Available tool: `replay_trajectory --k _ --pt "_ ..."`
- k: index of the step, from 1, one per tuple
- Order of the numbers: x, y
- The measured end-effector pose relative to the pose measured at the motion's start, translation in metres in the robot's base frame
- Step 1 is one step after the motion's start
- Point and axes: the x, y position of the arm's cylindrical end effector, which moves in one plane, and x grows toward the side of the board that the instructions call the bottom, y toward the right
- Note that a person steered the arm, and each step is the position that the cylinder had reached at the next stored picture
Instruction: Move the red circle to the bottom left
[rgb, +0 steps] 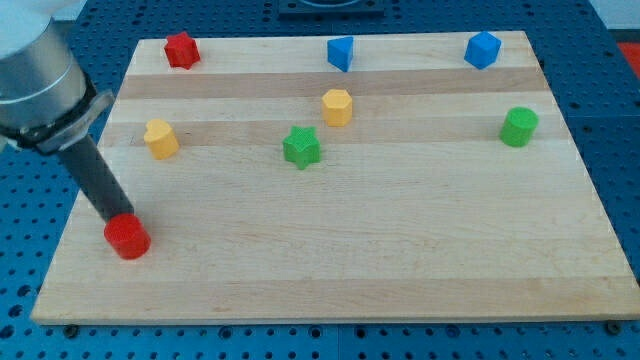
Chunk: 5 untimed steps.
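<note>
The red circle (127, 238) is a short red cylinder on the wooden board (330, 260), near the view's bottom left. My tip (112, 214) is at the end of the dark rod that slants down from the view's upper left. It touches the red circle's upper left edge.
A red star (181, 49) sits at top left. A yellow block (160, 138) is left of centre, and a yellow hexagon (337, 106) and green star (301, 147) are mid-board. Two blue blocks (341, 52) (482, 49) sit along the top, a green cylinder (518, 127) at right.
</note>
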Motion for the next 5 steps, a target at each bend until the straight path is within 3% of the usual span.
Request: replay_trajectory --k 5 --pt "0.0235 0.0"
